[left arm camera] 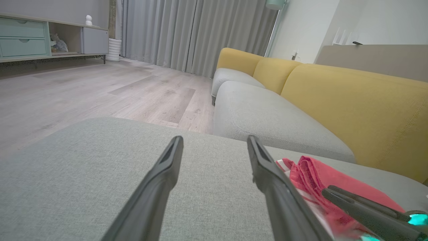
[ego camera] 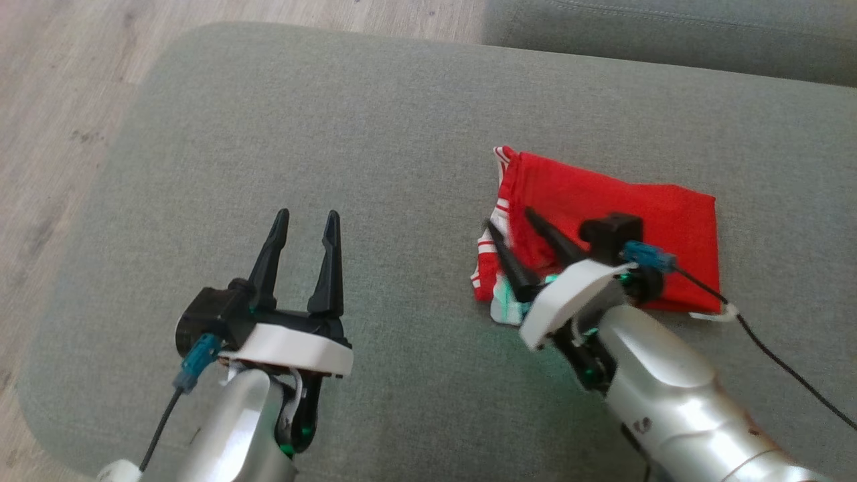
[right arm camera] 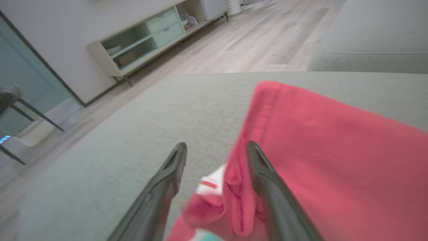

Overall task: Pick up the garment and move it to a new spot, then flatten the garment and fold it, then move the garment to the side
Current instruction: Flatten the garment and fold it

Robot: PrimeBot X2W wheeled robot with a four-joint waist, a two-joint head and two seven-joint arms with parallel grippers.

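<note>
The garment [ego camera: 602,214] is red with white striped trim, folded into a rough rectangle on the right half of the grey-green ottoman [ego camera: 301,134]. My right gripper [ego camera: 512,224] stands open over the garment's left edge, its fingers apart with a red fold [right arm camera: 234,187] lying between them. The cloth rests on the cushion, not lifted. My left gripper [ego camera: 306,222] is open above bare cushion at the lower left, well apart from the garment [left arm camera: 314,174], nothing between its fingers [left arm camera: 264,167].
A grey sofa seat [ego camera: 669,27] with yellow backrests [left arm camera: 351,100] lies just beyond the ottoman. Wooden floor [ego camera: 60,80] borders the ottoman's left edge. A low cabinet [left arm camera: 40,40] stands against the far wall.
</note>
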